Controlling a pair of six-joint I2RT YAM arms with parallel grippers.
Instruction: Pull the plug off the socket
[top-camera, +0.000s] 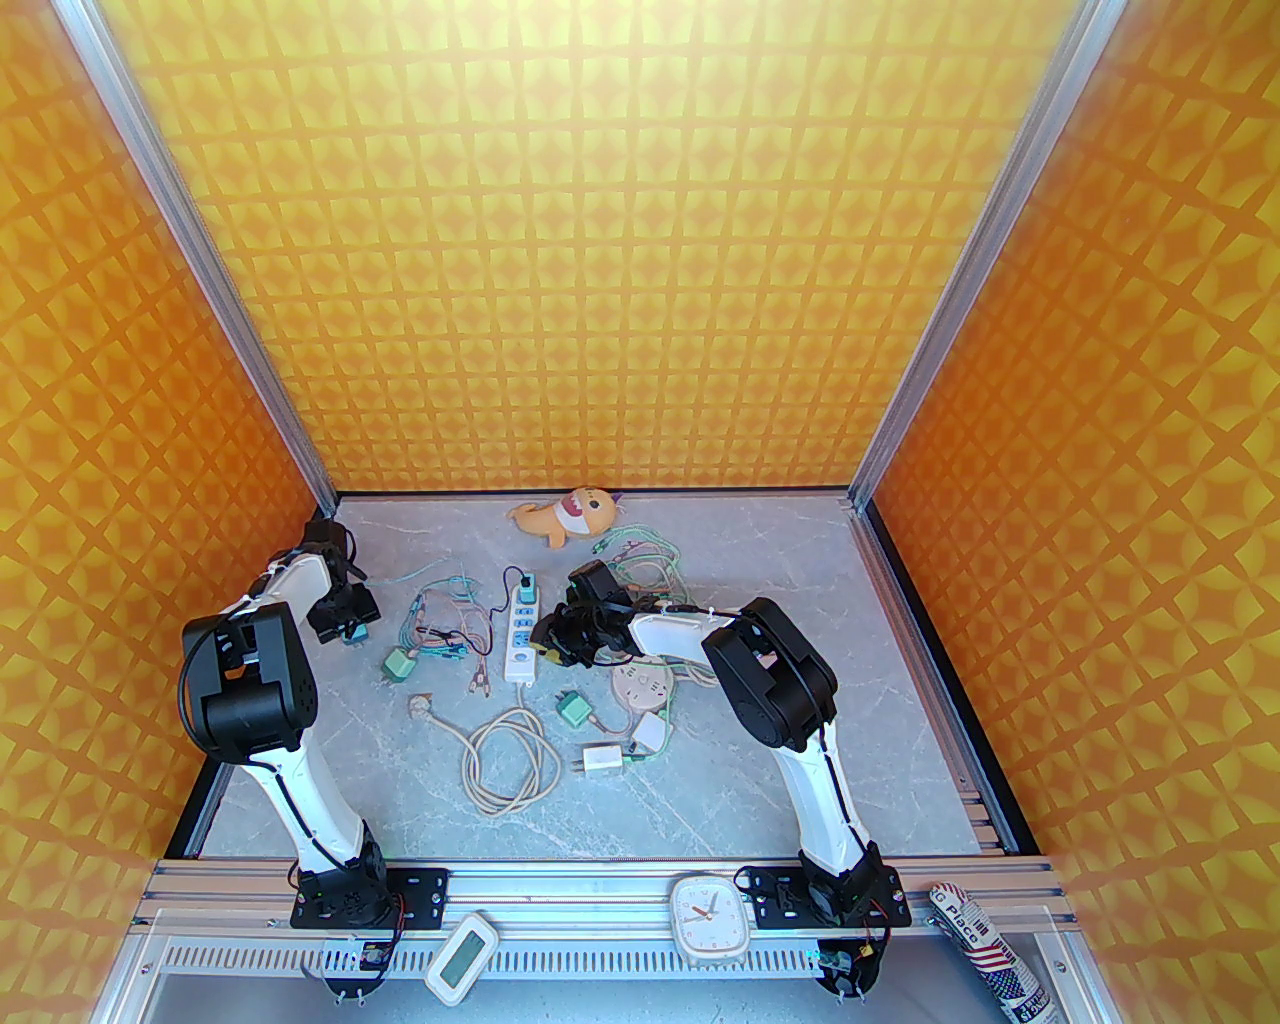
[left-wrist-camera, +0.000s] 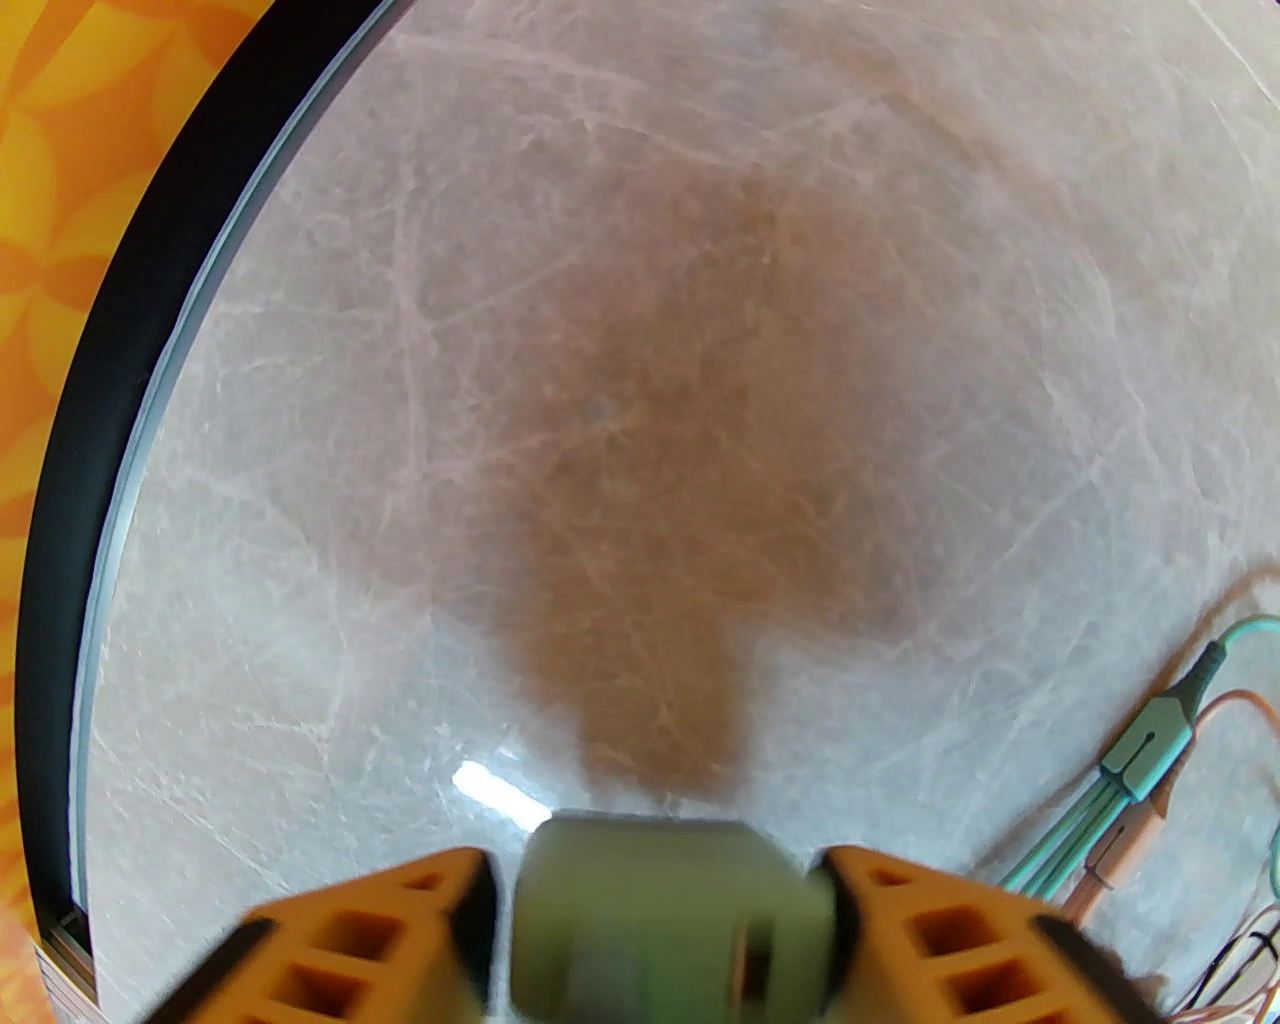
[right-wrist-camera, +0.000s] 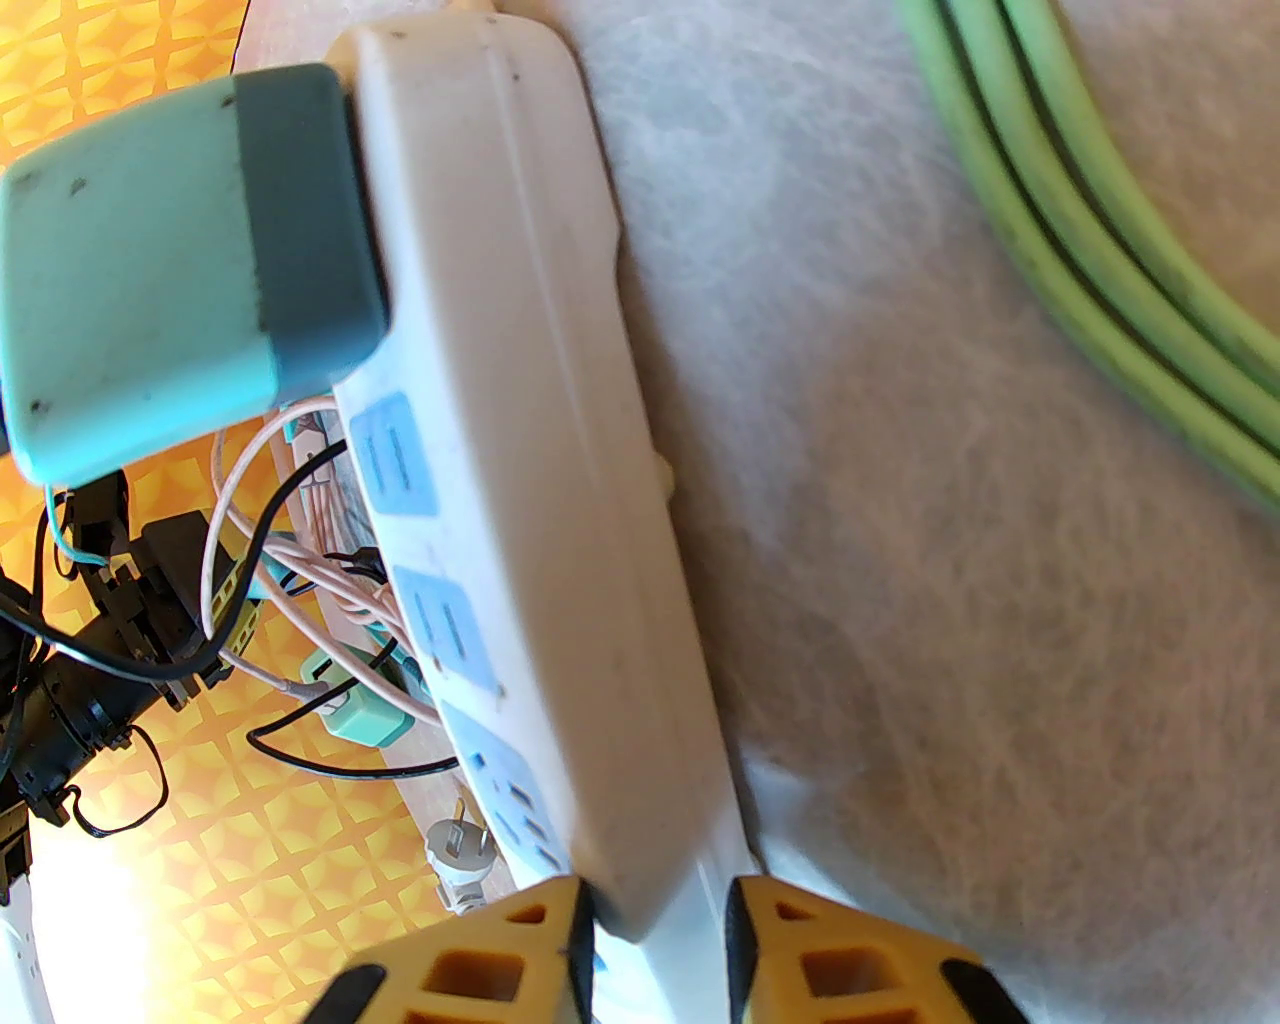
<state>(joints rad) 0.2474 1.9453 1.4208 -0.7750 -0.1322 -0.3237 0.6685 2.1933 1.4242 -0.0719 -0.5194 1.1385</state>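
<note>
Orange walls (top-camera: 640, 250) with a square pattern stand around a grey stone table (top-camera: 760, 800). In the middle of it lies a white power strip (top-camera: 521, 640). The right gripper (right-wrist-camera: 655, 900) is closed on the near end of the strip and pins it down. A teal plug (right-wrist-camera: 180, 260) sits in the far end of the strip, so that one is not out yet.

Far to the left, well apart from the strip, the left gripper (left-wrist-camera: 660, 870) has a green plug (left-wrist-camera: 670, 930) between its fingers (left-wrist-camera: 400, 940). That plug is off the strip, so I think that part is done. The wrist picture is blurry, so I cannot tell if the fingers squeeze it or sit loose around it. What is left, I think, is to set it down and pull out the teal plug.

Loose cords (top-camera: 450, 630) lie just left of the strip and could snag. A round socket (top-camera: 640, 690), a coiled white cord (top-camera: 510, 765) and a soft toy (top-camera: 565, 515) lie near too.
</note>
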